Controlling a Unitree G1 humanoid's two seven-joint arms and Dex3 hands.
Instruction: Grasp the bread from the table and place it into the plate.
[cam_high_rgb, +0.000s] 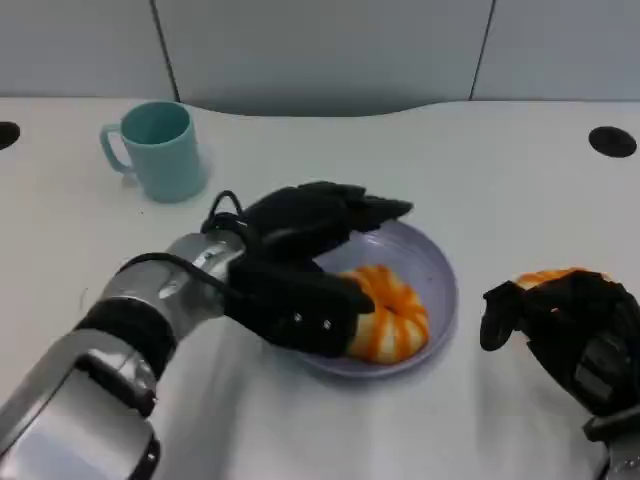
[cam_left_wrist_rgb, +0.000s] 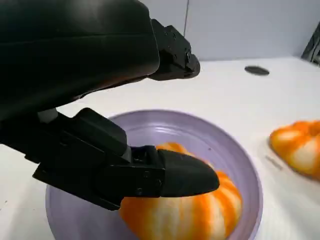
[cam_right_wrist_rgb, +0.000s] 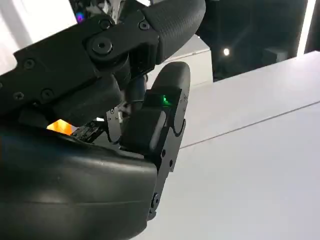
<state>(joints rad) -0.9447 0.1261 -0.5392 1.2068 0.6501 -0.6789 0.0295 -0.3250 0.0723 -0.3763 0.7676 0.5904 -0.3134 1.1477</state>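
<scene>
A lavender plate (cam_high_rgb: 437, 262) (cam_left_wrist_rgb: 235, 150) sits mid-table with an orange-and-white striped bread (cam_high_rgb: 392, 318) (cam_left_wrist_rgb: 200, 215) lying in it. My left hand (cam_high_rgb: 300, 262) (cam_left_wrist_rgb: 100, 100) hovers over the plate with its fingers spread. Its thumb (cam_left_wrist_rgb: 175, 176) lies just over the bread, and the upper fingers (cam_left_wrist_rgb: 172, 52) are well clear of it. A second striped bread (cam_high_rgb: 548, 277) (cam_left_wrist_rgb: 300, 145) rests on the table right of the plate, half hidden behind my right hand (cam_high_rgb: 570, 330) (cam_right_wrist_rgb: 125, 115). That hand's fingers are curled in, and a sliver of the second bread (cam_right_wrist_rgb: 60, 126) shows through them.
A teal mug (cam_high_rgb: 160, 150) stands at the back left of the white table (cam_high_rgb: 520, 180). Black round holes (cam_high_rgb: 612, 141) (cam_left_wrist_rgb: 257, 70) mark the table's far corners. A grey wall panel runs behind the table's back edge.
</scene>
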